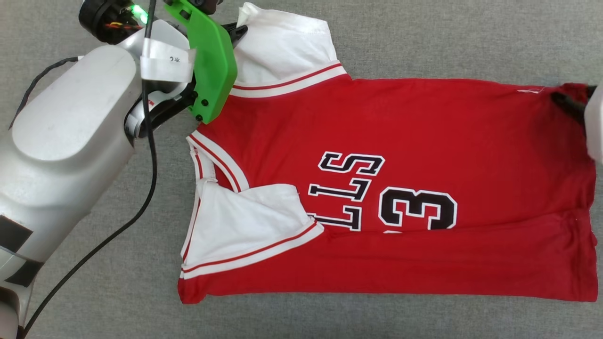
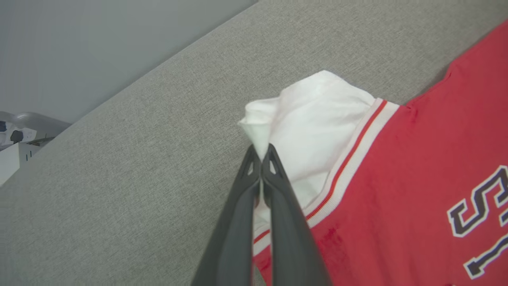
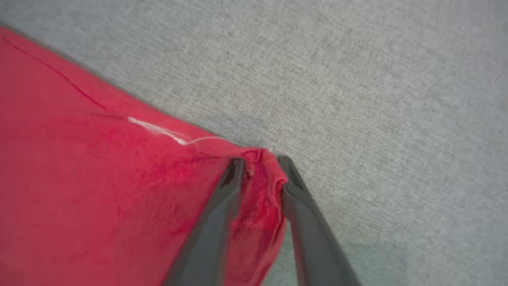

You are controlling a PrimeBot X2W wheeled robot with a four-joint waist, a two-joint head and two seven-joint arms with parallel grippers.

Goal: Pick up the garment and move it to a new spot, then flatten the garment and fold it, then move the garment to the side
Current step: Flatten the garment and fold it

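Note:
The garment [image 1: 377, 122], a red jersey with white sleeves and black lettering, lies spread on the grey fabric surface [image 1: 424, 37], collar toward the left. Its near side is folded over, and one sleeve lies across the chest. My left gripper [image 1: 241, 29] is shut on the tip of the far white sleeve [image 2: 317, 119], which is pinched between its fingertips [image 2: 254, 159]. My right gripper [image 3: 260, 161] is at the far hem corner [image 1: 558, 96]. Its jaws stand apart on either side of the bunched red corner [image 3: 262, 186].
My silver left forearm [image 1: 66, 141], its green bracket [image 1: 212, 66] and a black cable [image 1: 151, 165] cover the left side. Grey surface [image 2: 119, 178] extends past the sleeve up to a pale wall [image 2: 99, 39].

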